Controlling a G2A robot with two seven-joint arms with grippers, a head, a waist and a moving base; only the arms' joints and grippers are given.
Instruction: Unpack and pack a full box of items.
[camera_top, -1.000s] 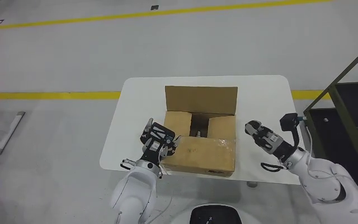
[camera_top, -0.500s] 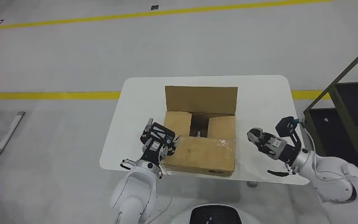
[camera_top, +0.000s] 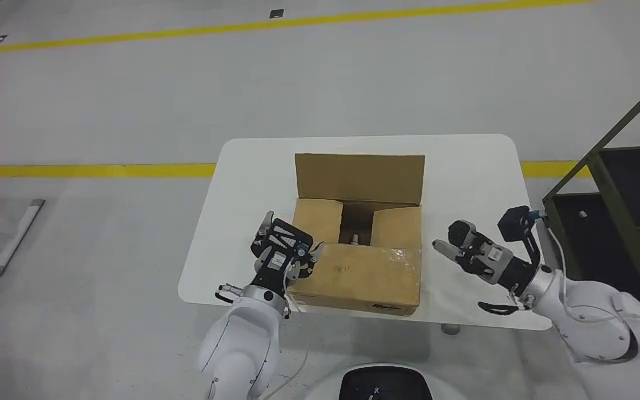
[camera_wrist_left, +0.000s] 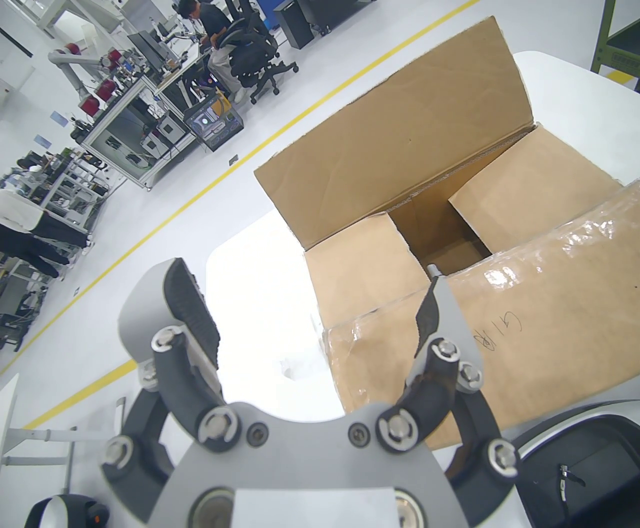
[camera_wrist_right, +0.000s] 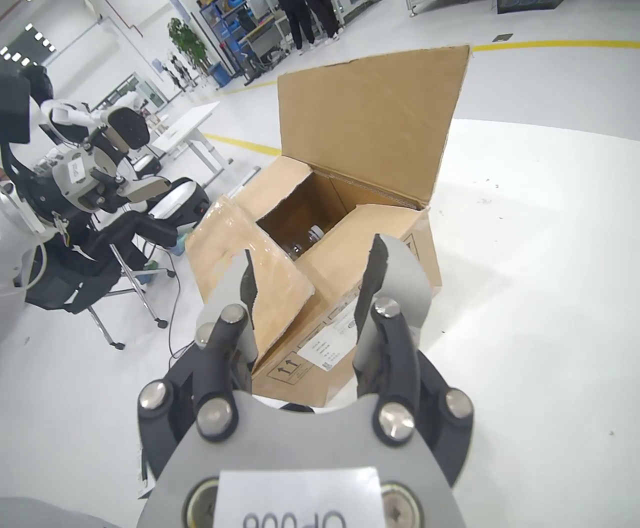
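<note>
Sitting just ahead of both claws, the box (camera_top: 358, 275) rests on the table (camera_top: 470, 165). The left claw (camera_wrist_left: 306, 280) is spread wide at the box's nearest corner and grips nothing. One finger (camera_wrist_left: 442, 320) hangs over the taped flap (camera_wrist_left: 550, 280); whether it touches I cannot tell. The right claw (camera_wrist_right: 313, 255) is also spread and empty, a little apart from the box's side wall, with the opening ahead of it. Beyond both claws the far flap (camera_wrist_right: 370, 120) stands upright. Between the folded side flaps something glassy (camera_wrist_right: 314, 233) glints, too small to name.

The card looks stiff along its walls but will likely bend at the creases, and the tape looks slick. The best hold is probably the taped flap's free edge on bare card, folded back rather than pulled. A full box should be heavy, so no flap ought to bear it. Any glass inside calls for a light pinch.
</note>
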